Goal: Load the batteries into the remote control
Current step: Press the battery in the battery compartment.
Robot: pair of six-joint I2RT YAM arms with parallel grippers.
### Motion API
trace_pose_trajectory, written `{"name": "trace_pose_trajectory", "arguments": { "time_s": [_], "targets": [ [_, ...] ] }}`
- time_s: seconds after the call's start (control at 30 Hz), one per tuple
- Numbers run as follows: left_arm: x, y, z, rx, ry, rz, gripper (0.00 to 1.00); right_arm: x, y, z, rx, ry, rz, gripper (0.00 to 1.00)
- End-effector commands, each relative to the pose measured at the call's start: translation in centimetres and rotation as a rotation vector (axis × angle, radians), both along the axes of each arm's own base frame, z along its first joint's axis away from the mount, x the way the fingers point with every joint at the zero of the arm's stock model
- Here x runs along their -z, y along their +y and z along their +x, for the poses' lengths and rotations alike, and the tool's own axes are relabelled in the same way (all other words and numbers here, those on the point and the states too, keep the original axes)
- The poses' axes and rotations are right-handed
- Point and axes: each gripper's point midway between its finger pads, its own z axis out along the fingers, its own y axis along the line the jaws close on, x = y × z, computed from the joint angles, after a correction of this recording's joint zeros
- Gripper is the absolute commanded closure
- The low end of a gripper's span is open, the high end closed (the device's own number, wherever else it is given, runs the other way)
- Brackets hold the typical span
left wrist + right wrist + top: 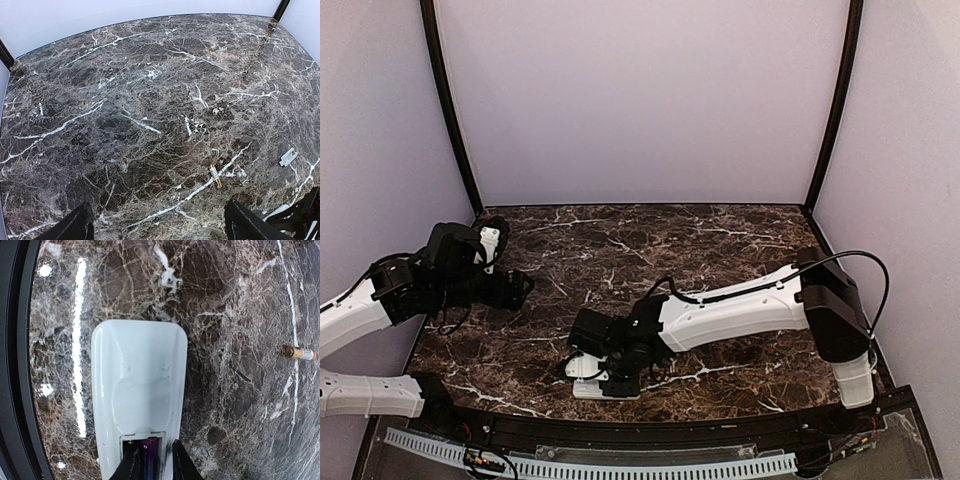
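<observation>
Only my right wrist camera shows the right gripper (153, 446) narrowly straddling a battery (149, 460) in the remote (137, 375); whether it grips, I cannot tell. Overhead, the arm hides this. The left gripper (156, 205) hangs wide open, empty.

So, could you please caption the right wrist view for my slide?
Right gripper straddles a battery in the remote's open bay; a second battery lies aside on the table.

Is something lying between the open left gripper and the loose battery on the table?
Nothing visible does. In the left wrist view, only the bare marble table lies between the left gripper and the battery. The small white cover piece lies farther to the right, off that line.
</observation>
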Motion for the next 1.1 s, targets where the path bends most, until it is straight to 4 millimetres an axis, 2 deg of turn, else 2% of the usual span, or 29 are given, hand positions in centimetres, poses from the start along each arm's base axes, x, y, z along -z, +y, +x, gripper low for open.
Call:
{"name": "trace_pose_trajectory", "arguments": {
  "time_s": [0.0, 0.2, 0.3, 0.43, 0.77, 0.97, 1.07],
  "targets": [
    [0.4, 0.0, 0.0, 0.009, 0.005, 0.012, 0.10, 1.5, -0.7, -0.7, -0.004, 0.067, -0.042, 0.81],
    [0.4, 0.1, 0.0, 0.009, 0.005, 0.014, 0.11, 1.6, -0.9, -0.3, 0.009, 0.087, -0.048, 0.82],
    [0.4, 0.0, 0.0, 0.010, 0.005, 0.015, 0.10, 1.3, -0.9, -0.3, 0.008, 0.083, -0.048, 0.77],
    [0.4, 0.0, 0.0, 0.013, 0.006, 0.012, 0.11, 0.4, -0.7, -0.2, 0.011, 0.082, -0.039, 0.67],
    [0.4, -0.1, -0.1, 0.017, 0.006, 0.012, 0.10, -1.7, 0.2, -0.4, 0.006, 0.093, 0.000, 0.64],
    [0.4, 0.0, 0.0, 0.017, 0.004, 0.013, 0.10, -1.0, 0.0, -0.4, 0.005, 0.090, -0.020, 0.59],
    [0.3, 0.0, -0.1, 0.018, 0.003, 0.013, 0.10, -0.5, 0.0, 0.3, 0.034, 0.092, -0.026, 0.58]
  ]
}}
